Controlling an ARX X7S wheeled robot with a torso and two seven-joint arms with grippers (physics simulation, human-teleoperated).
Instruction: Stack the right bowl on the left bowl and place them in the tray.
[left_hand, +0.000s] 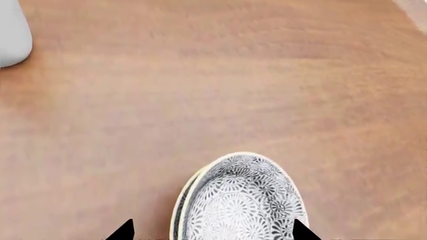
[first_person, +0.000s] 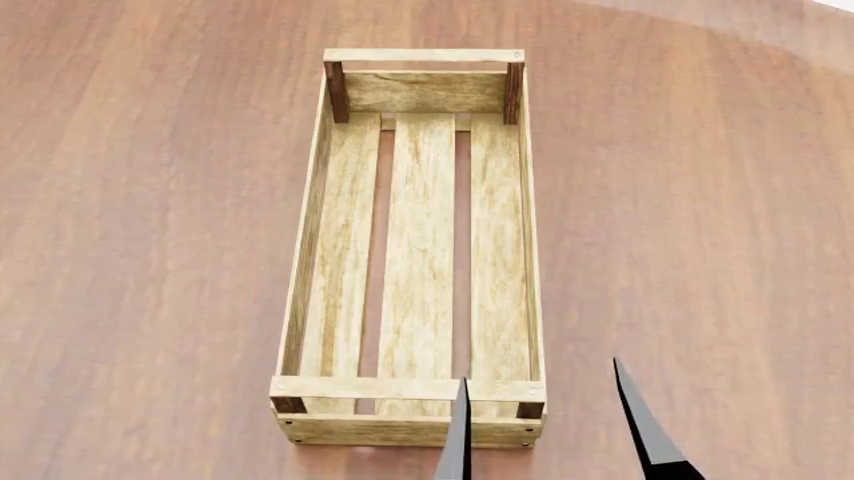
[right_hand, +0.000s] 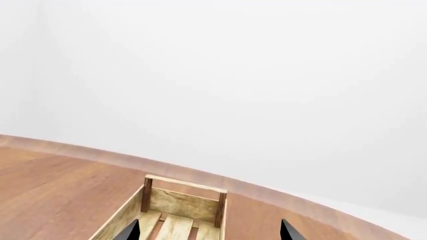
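- The wooden tray (first_person: 420, 250) lies lengthwise on the brown table (first_person: 147, 250), nothing inside it.
- The right gripper (first_person: 554, 425) hangs spread wide at the tray's near end, holding nothing.
- The left gripper (left_hand: 212, 231) stands open astride two nested patterned bowls (left_hand: 240, 200) on the table.

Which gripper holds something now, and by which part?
Left gripper straddles the stacked bowls, but contact lies out of frame: cannot tell. Right gripper holds nothing, open above the tray.
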